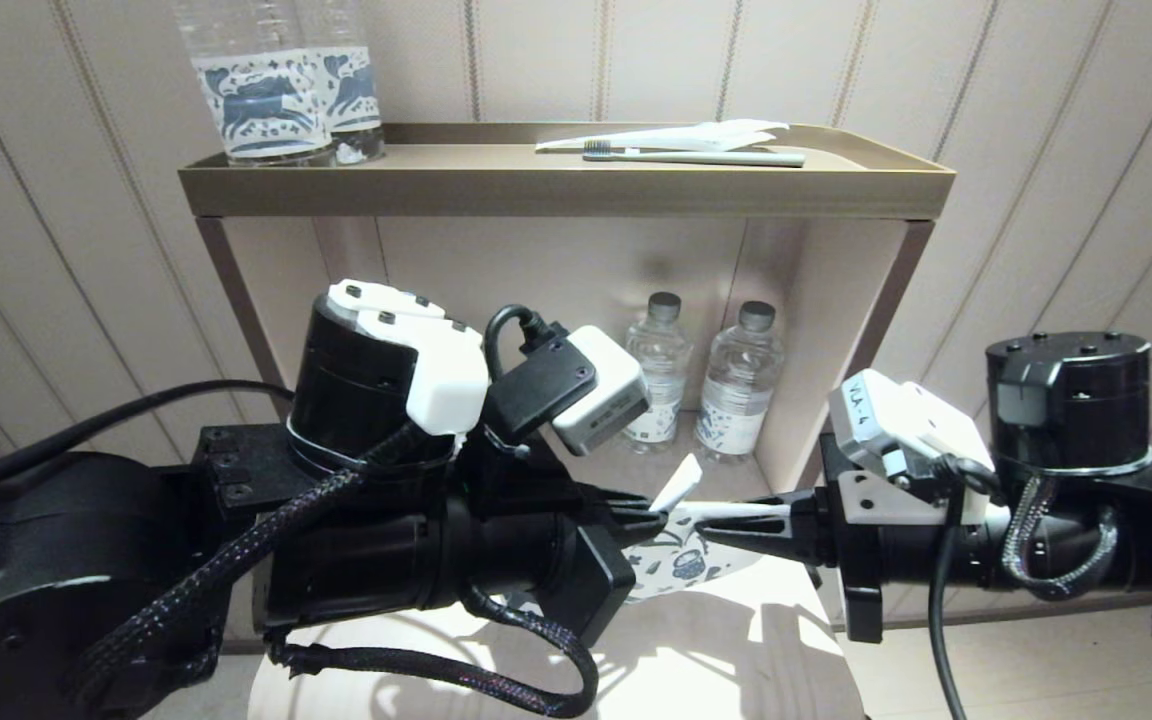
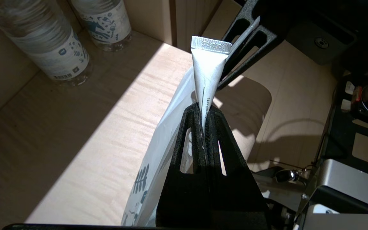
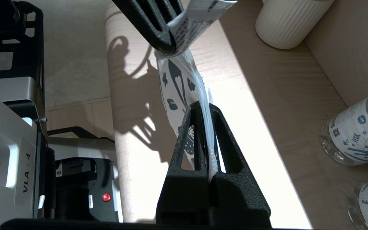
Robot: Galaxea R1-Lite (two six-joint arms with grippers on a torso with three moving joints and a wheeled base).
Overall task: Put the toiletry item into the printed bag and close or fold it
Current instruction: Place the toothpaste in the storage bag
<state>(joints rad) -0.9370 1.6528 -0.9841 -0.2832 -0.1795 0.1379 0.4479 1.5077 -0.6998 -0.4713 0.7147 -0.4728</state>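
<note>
Our left gripper (image 2: 203, 111), clamped on the toothpaste tube (image 2: 208, 68), holds it just beside the printed bag (image 3: 179, 95), whose edge our right gripper (image 3: 208, 110) pinches.

The head view looks forward and down from above both arms, taking in the shelf unit (image 1: 566, 190) at 12 o'clock and the pale table (image 1: 736, 650) at 6 o'clock. The left wrist view sits close behind its fingers (image 2: 203, 150), facing along them toward the water bottles (image 2: 59, 60) at 10 o'clock. The right wrist view looks along its fingers (image 3: 203, 147) the opposite way. All three views share the printed bag (image 1: 681, 560) and the tabletop.
</note>
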